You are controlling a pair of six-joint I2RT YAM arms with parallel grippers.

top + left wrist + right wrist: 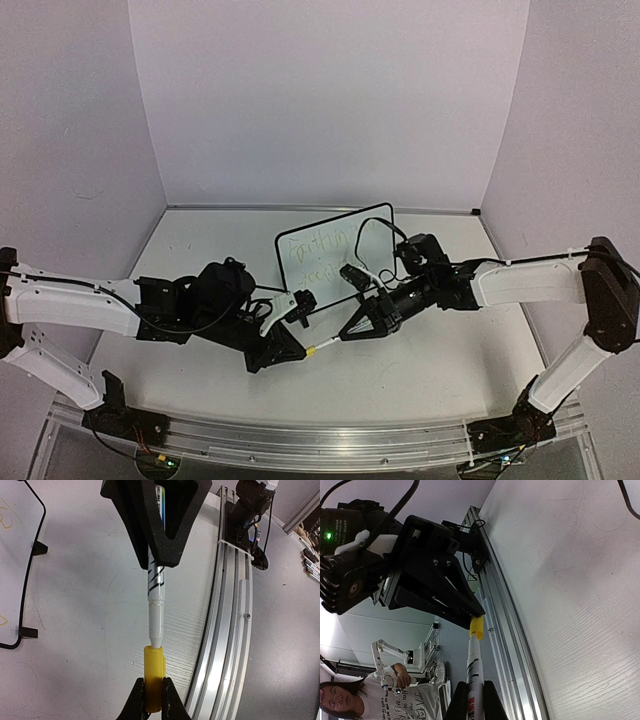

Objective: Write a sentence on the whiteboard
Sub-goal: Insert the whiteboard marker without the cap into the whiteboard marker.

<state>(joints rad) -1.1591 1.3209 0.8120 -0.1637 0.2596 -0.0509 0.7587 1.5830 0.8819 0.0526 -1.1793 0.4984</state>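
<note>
The whiteboard (335, 245) stands at the back centre, with the faint yellow-green sentence (322, 247) on it in two lines. Its black-framed edge (31, 565) and clip feet show at the left of the left wrist view. In front of it my two grippers meet tip to tip. My left gripper (303, 350) (152, 702) is shut on a yellow marker cap (154, 672) (477, 627). My right gripper (346, 335) (475, 707) is shut on the white marker (157, 595) (474, 672). The marker's tip sits in the cap's mouth.
An aluminium rail (320, 440) (235, 605) runs along the table's near edge, just below the grippers. Purple walls (330, 100) close the back and sides. A black cable (375, 225) loops over the board's right side. A person (350, 700) is beyond the table.
</note>
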